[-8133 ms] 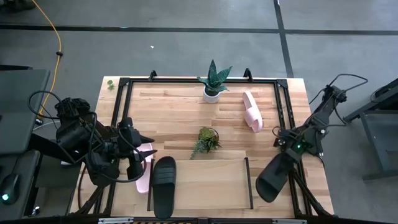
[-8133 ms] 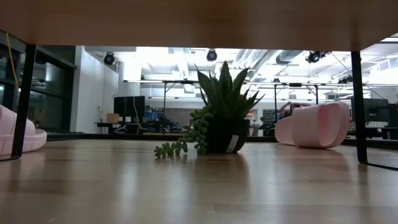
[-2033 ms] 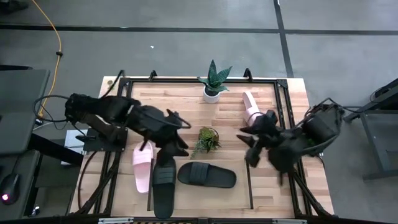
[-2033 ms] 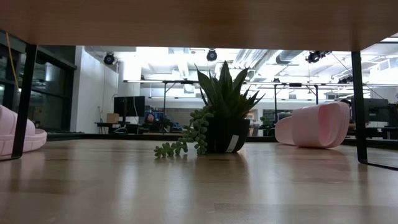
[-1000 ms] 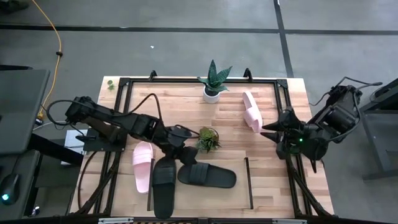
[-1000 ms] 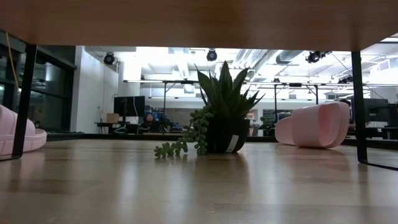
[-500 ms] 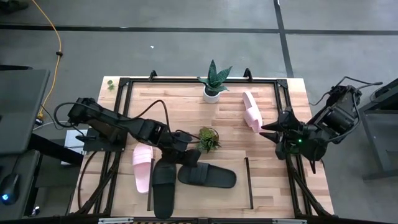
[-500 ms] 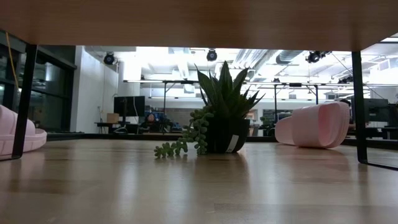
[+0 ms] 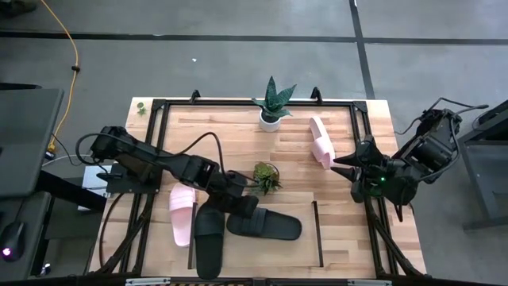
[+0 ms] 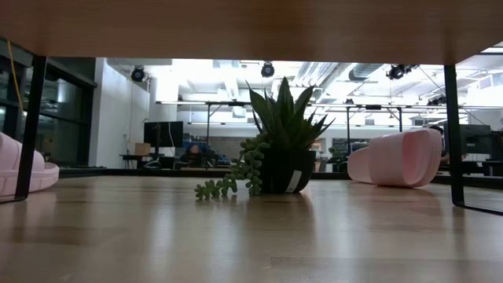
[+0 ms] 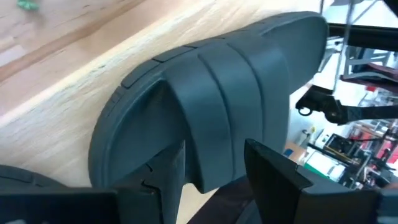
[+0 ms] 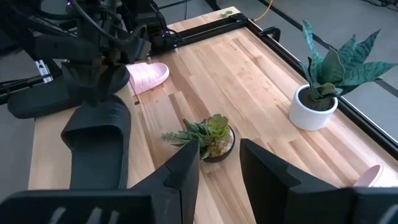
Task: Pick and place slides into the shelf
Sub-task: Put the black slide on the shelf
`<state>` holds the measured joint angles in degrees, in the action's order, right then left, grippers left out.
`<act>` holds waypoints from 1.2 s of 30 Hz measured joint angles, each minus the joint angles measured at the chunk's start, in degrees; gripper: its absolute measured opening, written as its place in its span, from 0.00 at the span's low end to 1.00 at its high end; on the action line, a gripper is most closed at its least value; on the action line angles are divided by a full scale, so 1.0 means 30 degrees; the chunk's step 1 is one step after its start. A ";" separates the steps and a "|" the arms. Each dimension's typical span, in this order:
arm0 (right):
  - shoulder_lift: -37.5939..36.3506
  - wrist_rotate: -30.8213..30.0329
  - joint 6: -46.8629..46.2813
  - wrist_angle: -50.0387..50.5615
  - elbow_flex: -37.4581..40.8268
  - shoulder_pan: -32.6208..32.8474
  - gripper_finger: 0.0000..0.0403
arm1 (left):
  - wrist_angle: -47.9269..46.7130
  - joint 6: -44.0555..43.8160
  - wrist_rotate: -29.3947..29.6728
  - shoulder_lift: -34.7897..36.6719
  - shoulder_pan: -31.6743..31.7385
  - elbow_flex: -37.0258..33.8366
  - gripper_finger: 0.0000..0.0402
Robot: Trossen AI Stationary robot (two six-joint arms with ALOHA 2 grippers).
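One black slide (image 9: 265,225) lies crosswise on the shelf (image 9: 302,250); a second black slide (image 9: 209,239) lies lengthwise at the shelf's left end. A pink slide (image 9: 180,213) rests on the table just left of the shelf, and another pink slide (image 9: 321,141) lies on its side at the far right. My left gripper (image 9: 243,208) is open at the crosswise slide's left end, its fingers astride the ribbed strap (image 11: 231,118). My right gripper (image 9: 340,165) hangs open above the table's right side, holding nothing. My left gripper comes slanting down from the table's left, one finger (image 11: 169,171) on each side of the crosswise black slide's strap edge (image 11: 211,177). Whether the fingers touch it I cannot tell. The slide lies flat on the shelf board.
A small trailing succulent in a pot (image 9: 265,176) stands just beyond the shelf, close to my left gripper. A spiky plant in a white pot (image 9: 272,107) stands at the far edge. The shelf's thin black side panels (image 9: 318,234) rise at both ends. Bare wood lies between the plants and the right-hand pink slide.
My left gripper has sunk and gone toward the table's near-right, rolling its wrist, down to the crosswise black slide's left end. Its fingers stay just as wide. The crosswise black slide has gone from my right gripper to the shelf; the other slides have not moved.
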<state>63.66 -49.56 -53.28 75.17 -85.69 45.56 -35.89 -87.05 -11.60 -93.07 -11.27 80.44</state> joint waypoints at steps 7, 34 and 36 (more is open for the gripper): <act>0.0000 0.0000 0.0000 0.0002 0.0000 -0.0007 0.27 | 0.0367 0.0015 0.0211 0.0012 0.0000 0.0000 0.38; 0.0007 -0.0350 0.0128 0.0002 0.0000 0.0000 0.27 | 0.3259 0.0412 -0.0139 -0.0994 0.0015 0.0019 0.38; 0.0007 -0.0350 0.0215 0.0002 0.0000 0.0000 0.27 | 0.3269 0.0423 -0.0221 -0.0994 0.0022 0.0015 0.38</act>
<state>63.68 -50.61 -52.63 75.18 -85.69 45.56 -26.09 -85.78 -12.26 -96.05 -11.20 80.49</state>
